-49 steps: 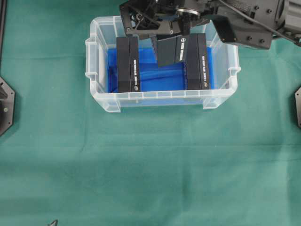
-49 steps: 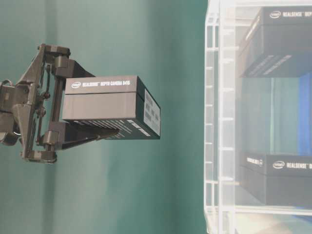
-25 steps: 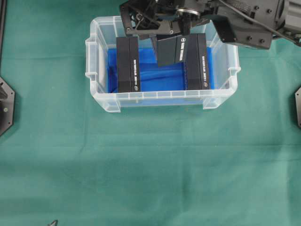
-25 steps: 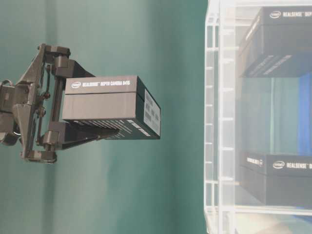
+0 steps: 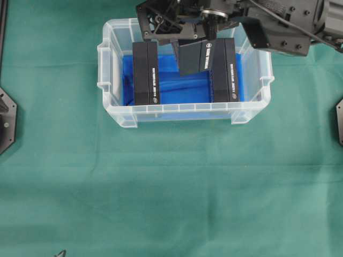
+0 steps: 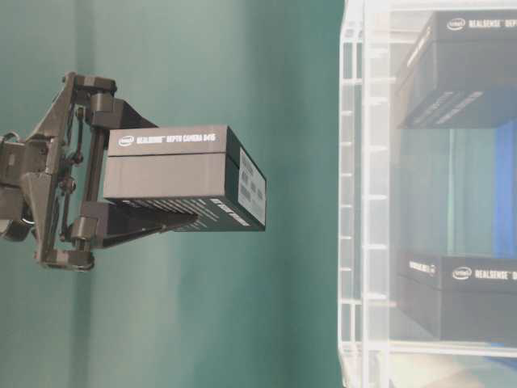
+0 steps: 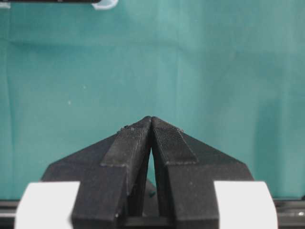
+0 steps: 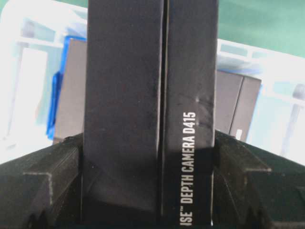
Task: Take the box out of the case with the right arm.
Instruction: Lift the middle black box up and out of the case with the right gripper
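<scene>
Held box: the black depth-camera box (image 5: 194,58) you are after sits clamped in the right pincer (image 6: 101,184), lifted clear above the case (image 5: 252,111) but, seen from overhead, over its back half.
Grip: the right pincer's jaws stand wide only because the box fills them; in the right wrist view one jaw presses each broad side of the box (image 8: 150,109), so it is clamped, not loose.
Long axis: the box sticks straight out from the right pincer, its long side running along the line of the fingers; from table level its free end points toward the case (image 6: 363,202), with a clear gap between them.
Key relation: the box is out of the case in height only; judged from overhead, you need to carry it sideways past the rim to bare green worktop (image 5: 171,187) before lowering.
Nearer arm: the right arm (image 5: 278,24) is the one reaching in over the back wall; the left one is well away.
Left pincer: its fingers (image 7: 143,143) are pressed together with nothing between them, over bare cloth.
Left behind: two more black boxes lie on the blue sheet (image 5: 182,85), one at the left (image 5: 146,72) and one at the right (image 5: 225,69), both untouched.
Risk: I judge a long overhang, so a fast swing could tilt the box in the jaws.
</scene>
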You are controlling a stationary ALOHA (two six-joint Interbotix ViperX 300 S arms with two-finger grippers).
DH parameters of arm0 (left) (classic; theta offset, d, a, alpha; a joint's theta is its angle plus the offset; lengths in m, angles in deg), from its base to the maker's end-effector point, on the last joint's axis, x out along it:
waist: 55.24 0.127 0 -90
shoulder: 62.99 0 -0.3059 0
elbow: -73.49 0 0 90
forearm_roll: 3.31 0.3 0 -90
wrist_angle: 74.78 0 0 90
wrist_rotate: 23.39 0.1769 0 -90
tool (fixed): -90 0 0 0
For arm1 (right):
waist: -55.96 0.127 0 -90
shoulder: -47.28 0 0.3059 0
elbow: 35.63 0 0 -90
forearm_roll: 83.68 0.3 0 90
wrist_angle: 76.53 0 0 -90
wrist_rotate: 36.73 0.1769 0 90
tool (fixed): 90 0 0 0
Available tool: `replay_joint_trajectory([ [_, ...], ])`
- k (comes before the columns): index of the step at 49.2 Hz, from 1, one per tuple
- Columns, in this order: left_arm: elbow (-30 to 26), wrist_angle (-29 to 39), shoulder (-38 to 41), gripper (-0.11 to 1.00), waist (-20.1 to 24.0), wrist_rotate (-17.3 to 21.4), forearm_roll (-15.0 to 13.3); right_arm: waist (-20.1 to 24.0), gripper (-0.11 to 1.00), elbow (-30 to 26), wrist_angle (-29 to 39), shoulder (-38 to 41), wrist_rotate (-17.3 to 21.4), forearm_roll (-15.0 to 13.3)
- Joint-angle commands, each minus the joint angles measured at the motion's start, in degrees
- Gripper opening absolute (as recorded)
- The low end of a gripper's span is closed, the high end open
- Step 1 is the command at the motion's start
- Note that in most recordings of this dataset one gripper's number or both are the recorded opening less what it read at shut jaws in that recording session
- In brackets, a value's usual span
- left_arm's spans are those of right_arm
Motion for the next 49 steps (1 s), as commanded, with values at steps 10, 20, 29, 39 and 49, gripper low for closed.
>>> replay_joint_trajectory([
  [10, -1.41, -0.18, -0.09, 0.0, -0.26, 0.09, 0.09, 0.09, 0.67, -1.58, 0.09, -2.99, 0.09, -0.44],
  [20, -1.41, -0.18, -0.09, 0.0, -0.26, 0.09, 0.09, 0.18, 0.67, -1.58, 0.18, -2.99, 0.09, -0.44],
  [29, -1.41, -0.18, 0.0, 0.0, -0.26, 0.0, 0.09, 0.09, 0.67, -1.58, 0.18, -2.99, 0.09, -0.44],
  [39, -1.41, -0.18, 0.09, 0.0, -0.26, 0.0, 0.0, 0.09, 0.67, -1.58, 0.09, -2.99, 0.09, -0.44],
  [49, -1.32, -0.18, 0.09, 0.0, -0.26, 0.0, 0.09, 0.09, 0.67, -1.58, 0.18, -2.99, 0.79, -0.35],
])
